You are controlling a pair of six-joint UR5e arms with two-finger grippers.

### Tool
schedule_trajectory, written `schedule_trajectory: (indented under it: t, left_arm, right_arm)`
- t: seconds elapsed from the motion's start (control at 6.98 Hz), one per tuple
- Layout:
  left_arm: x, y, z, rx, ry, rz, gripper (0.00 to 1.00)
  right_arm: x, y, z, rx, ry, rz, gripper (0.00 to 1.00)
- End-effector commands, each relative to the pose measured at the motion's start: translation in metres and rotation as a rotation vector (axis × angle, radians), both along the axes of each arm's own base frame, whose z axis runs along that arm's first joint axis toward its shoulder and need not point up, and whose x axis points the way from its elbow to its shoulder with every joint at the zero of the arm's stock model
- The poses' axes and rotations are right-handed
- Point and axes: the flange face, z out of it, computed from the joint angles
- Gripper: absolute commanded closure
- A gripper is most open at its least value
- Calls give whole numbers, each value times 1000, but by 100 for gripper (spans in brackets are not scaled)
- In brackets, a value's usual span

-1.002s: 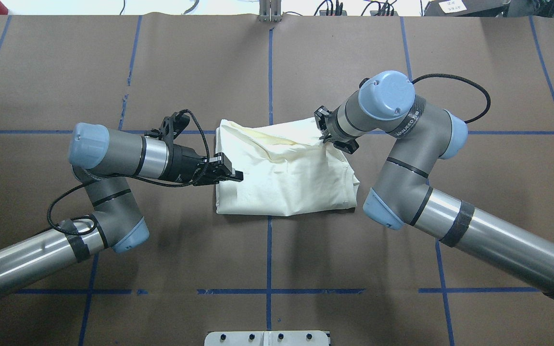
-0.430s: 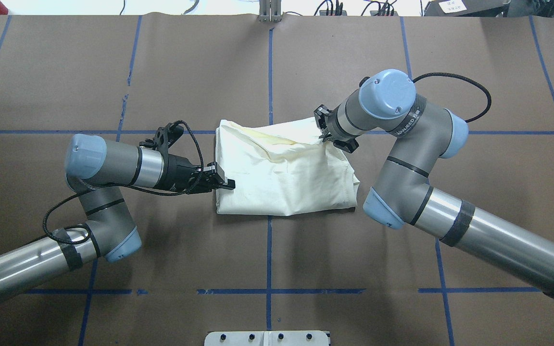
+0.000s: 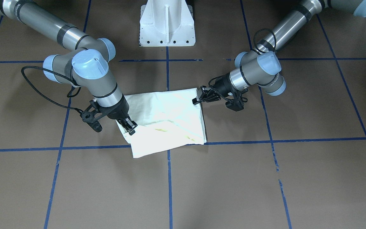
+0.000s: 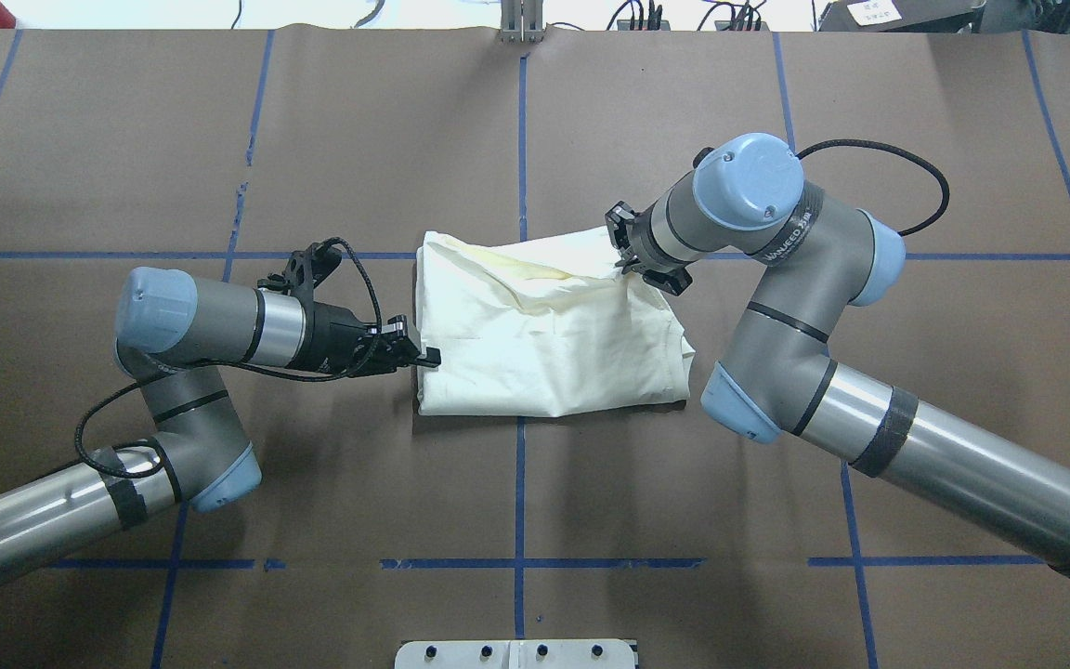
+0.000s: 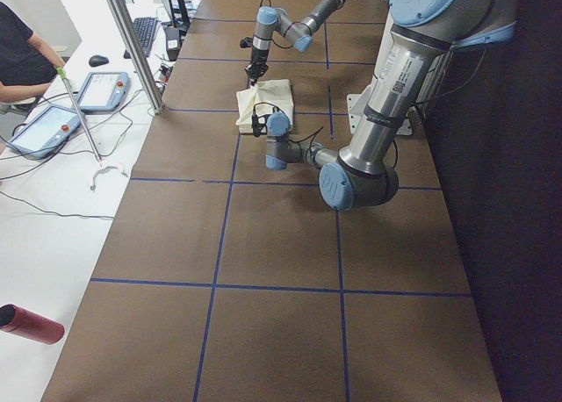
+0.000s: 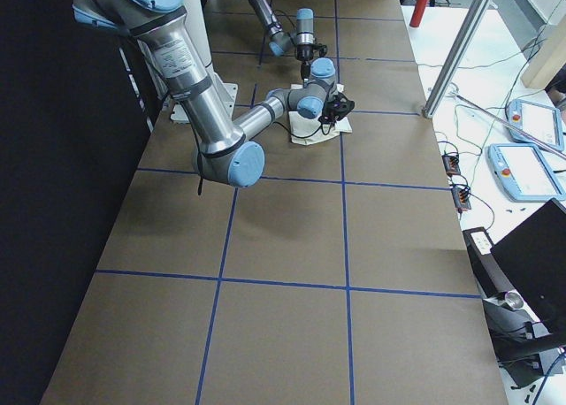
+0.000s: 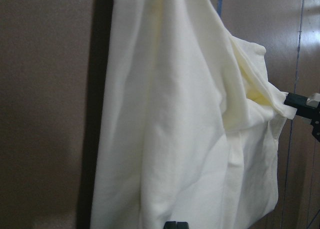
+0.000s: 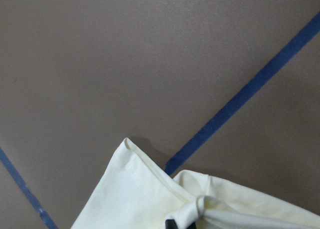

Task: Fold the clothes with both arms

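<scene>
Brown table (image 4: 219,139): one shirt (image 4: 544,344), right hand (image 4: 626,253) pinching it, left hand (image 4: 424,356) closed, empty, at its edge.

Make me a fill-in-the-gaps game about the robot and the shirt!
1. The shirt on the table is the colour ____.
2. The lines of tape on the brown table are the colour ____.
3. The hand pinching a bunched bit of the shirt's far edge is the ____ hand.
4. The left hand sits at the shirt's ____ edge in the overhead view.

Missing words: cream; blue; right; left
</scene>
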Motion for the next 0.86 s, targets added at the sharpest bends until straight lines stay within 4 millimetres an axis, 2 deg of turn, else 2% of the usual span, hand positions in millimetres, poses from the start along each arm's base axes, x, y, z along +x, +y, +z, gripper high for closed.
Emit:
schedule_trajectory:
  t: [0.0,0.43,0.57,0.72]
  left_arm:
    - [-5,2,13,-9,-15,-4,100]
    - [-5,4,15,-11,-15,-18,100]
    - [-11,9,19,-11,-15,-16,100]
    - [-22,12,26,2,-20,-23,100]
  right_arm:
    - [0,0,0,2,1,-2,100]
    - [0,0,0,3,2,-3,100]
    - [0,0,0,3,2,-3,100]
    - [4,-4,0,3,1,4,81]
